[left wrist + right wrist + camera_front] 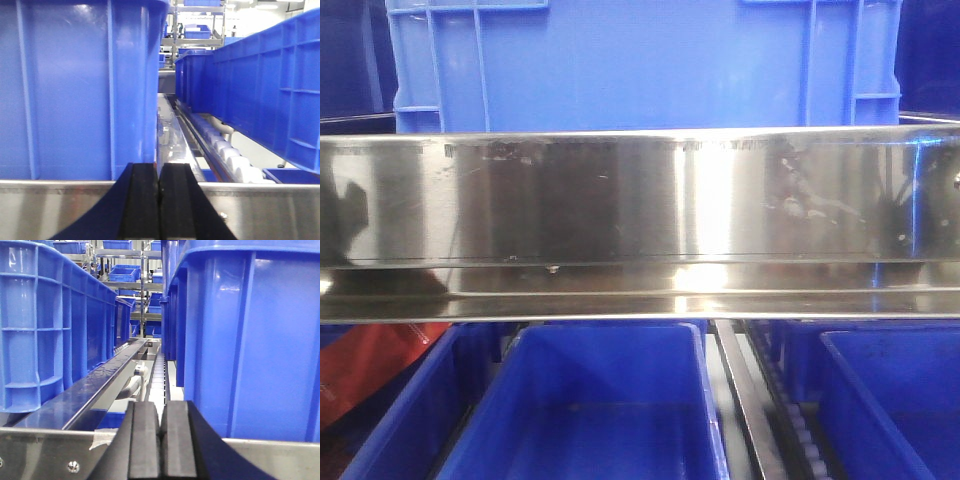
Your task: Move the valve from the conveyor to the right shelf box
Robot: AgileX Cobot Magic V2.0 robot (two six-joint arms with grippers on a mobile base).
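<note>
No valve shows in any view, and the dark grey conveyor belt is out of view. My left gripper (pixel 159 175) is shut with nothing between its black fingers, just in front of a steel shelf rail (pixel 55 205). A tall blue shelf box (pixel 75 90) stands right behind that rail. My right gripper (pixel 163 412) is shut and empty too, in front of another steel rail (pixel 45 452), with a tall blue box (pixel 250 340) close on its right. Neither gripper shows in the front view.
In the front view a shiny steel shelf beam (pixel 640 220) spans the frame, with a blue crate (pixel 640 65) above and open blue bins (pixel 590 410) (pixel 900 400) below. White roller tracks (pixel 225 150) run between boxes. A ribbed blue crate (pixel 50 325) stands left of my right gripper.
</note>
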